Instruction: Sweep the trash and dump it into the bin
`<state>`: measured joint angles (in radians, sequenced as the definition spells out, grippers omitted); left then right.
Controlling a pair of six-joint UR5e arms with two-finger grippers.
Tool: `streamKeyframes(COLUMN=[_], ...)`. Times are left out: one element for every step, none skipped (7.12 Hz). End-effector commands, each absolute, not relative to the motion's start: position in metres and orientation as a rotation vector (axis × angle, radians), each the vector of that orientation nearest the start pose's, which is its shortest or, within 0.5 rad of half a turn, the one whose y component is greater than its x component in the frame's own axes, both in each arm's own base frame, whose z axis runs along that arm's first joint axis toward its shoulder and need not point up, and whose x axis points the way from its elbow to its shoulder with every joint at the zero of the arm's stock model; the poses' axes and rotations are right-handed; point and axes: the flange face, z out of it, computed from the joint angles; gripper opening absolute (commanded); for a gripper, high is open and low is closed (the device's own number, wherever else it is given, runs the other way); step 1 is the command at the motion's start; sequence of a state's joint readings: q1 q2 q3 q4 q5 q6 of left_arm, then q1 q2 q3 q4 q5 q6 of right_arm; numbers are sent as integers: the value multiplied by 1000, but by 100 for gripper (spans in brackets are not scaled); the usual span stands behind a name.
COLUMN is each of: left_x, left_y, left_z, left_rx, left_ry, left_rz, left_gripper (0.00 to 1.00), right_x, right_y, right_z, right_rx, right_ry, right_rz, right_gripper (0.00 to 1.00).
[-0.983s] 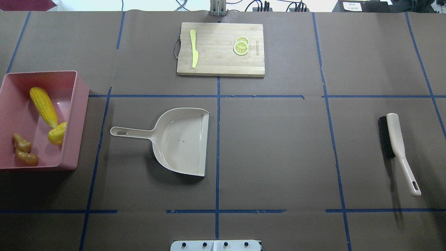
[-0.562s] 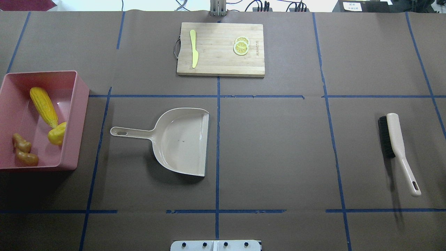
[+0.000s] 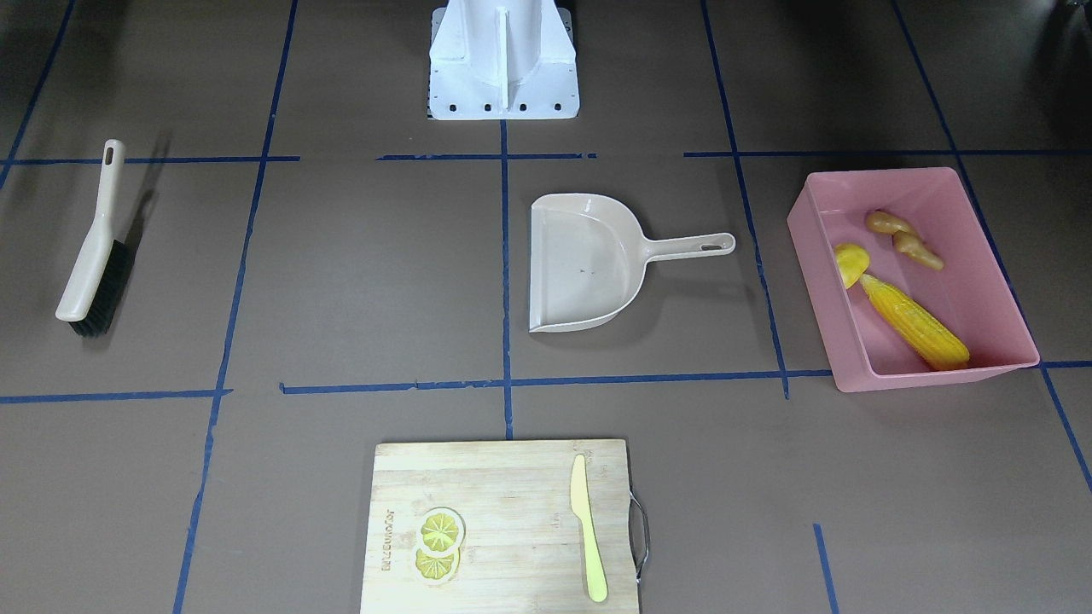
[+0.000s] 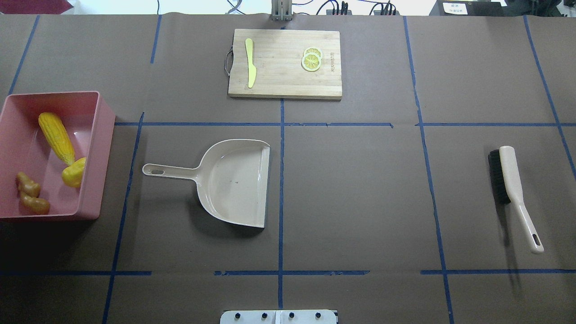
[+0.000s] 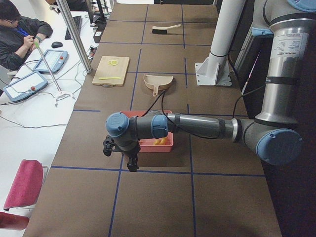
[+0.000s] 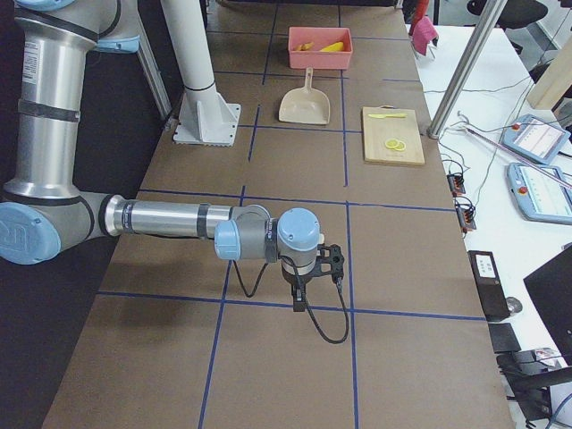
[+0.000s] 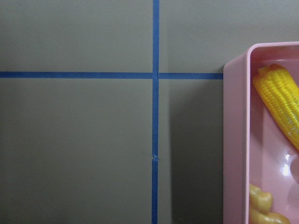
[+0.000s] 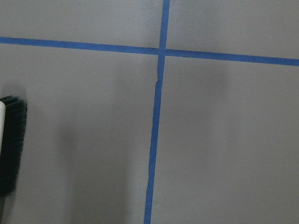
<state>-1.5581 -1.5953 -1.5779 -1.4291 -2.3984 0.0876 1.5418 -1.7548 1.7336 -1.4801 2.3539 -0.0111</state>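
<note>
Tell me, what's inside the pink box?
Inside the pink bin lie a yellow corn cob, a rounded yellow lump and a knobbly ginger root. The floor right under them is covered.

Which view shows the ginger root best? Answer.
Overhead exterior: the ginger root lies whole in the bin. Front-facing shows it similarly; left wrist crops it; side views leave it tiny or hidden; right wrist misses it.

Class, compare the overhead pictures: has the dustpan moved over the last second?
No. The dustpan lies as before, its straight lip just left of the central blue tape line.
</note>
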Motion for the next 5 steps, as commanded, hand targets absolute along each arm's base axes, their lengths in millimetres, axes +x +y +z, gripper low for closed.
streamKeyframes(left_x=[-55,-55,-56,-56,-56], left_y=[-478,-480,-483,-486,-486], left_z=[678,674,670,667,667], left_rx=[-31,-47,-40,-37,-40], left_ry=[829,826,822,822,822], left_rz=[31,-23,-24,-28,-34], left_gripper=[100,100,100,100,100], right_x=[51,51,51,51,51], right_y=[-422,-422,-422,-422,-423], right_z=[651,651,651,650,651], right_rx=[61,60,59,58,57], right_ry=[-786,-786,-784,-785,-778], right_rz=[-65,-63,-60,-57,-56], right_gripper=[100,100,100,100,100])
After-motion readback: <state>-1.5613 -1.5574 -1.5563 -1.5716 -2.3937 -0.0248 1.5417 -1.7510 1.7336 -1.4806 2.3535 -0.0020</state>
